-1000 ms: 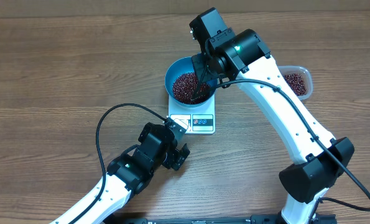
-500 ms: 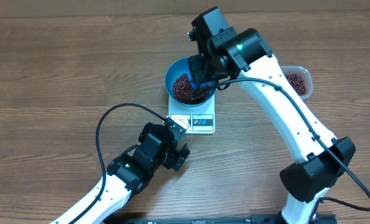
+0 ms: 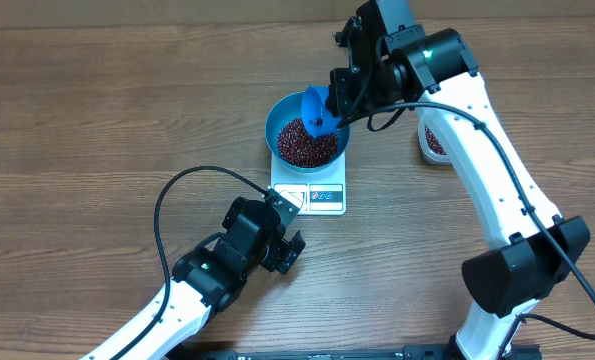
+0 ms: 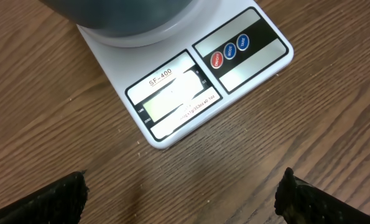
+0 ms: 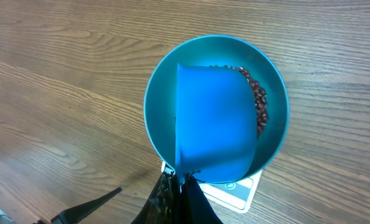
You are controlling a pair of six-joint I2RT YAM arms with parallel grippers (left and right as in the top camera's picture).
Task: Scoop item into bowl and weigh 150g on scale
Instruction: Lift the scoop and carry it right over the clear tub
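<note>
The teal-blue bowl (image 3: 277, 118) stands on the white scale (image 3: 310, 197) and holds a heap of dark red-brown beans (image 3: 303, 143). A bright blue scoop (image 3: 315, 106) hangs over the bowl's far right side, and my right gripper (image 3: 334, 98) is shut on its handle. In the right wrist view the scoop (image 5: 212, 118) hides most of the bowl (image 5: 152, 99); beans (image 5: 258, 106) show only along its right side. My left gripper (image 3: 289, 250) stands open on the near side of the scale (image 4: 247, 68), with bare wood between the fingers (image 4: 57, 199).
A clear plastic tub (image 3: 435, 142) with more beans sits right of the bowl, mostly hidden under my right arm. A black cable (image 3: 177, 195) loops over the table left of my left arm. The scale's buttons (image 4: 229, 51) and display (image 4: 172, 99) face my left gripper.
My right gripper has barely moved but has turned, tipping the scoop over the bowl. My right arm now covers most of the tub. The left arm has not moved.
</note>
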